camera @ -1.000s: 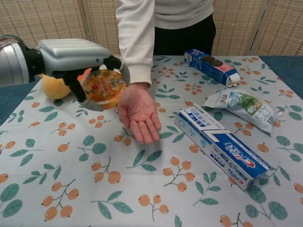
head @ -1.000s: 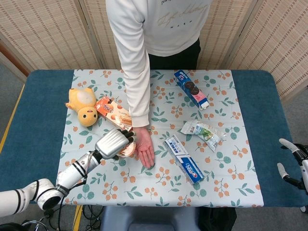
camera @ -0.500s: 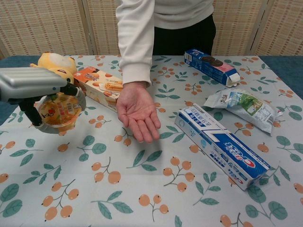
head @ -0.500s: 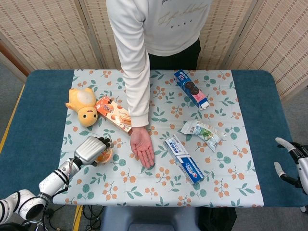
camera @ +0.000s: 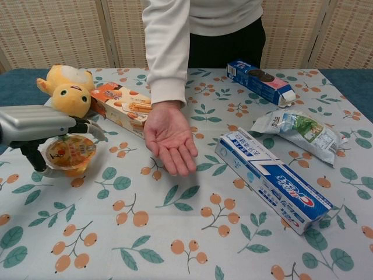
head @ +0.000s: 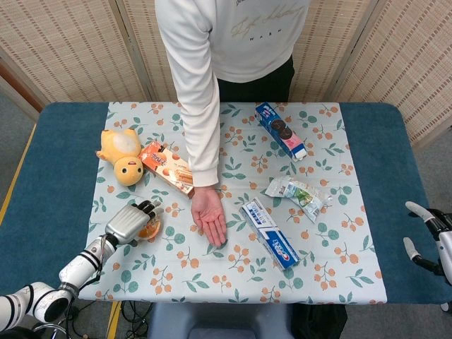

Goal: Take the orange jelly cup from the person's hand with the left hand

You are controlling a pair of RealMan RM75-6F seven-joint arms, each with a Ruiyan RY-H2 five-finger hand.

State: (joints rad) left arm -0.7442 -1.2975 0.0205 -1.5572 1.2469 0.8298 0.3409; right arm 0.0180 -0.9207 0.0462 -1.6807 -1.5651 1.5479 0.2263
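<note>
The chest view shows clearly what the head view half hides: the left hand [camera: 35, 125] grips the orange jelly cup [camera: 69, 153] from above, with the thumb at the cup's left side and the fingers [camera: 92, 129] over its rim on the right. In the head view the same hand [head: 128, 221] covers most of the cup [head: 150, 229], near the left edge of the patterned cloth [head: 212, 279]. Only the head view shows the right hand [head: 426, 236], which is at the right edge of the table [head: 56, 176], holding nothing, fingers apart. The person's hand [camera: 170, 142] lies palm up, empty, well apart from the cup, near the cloth's middle. The left forearm [head: 85, 258] reaches in from the table's front left corner.
</note>
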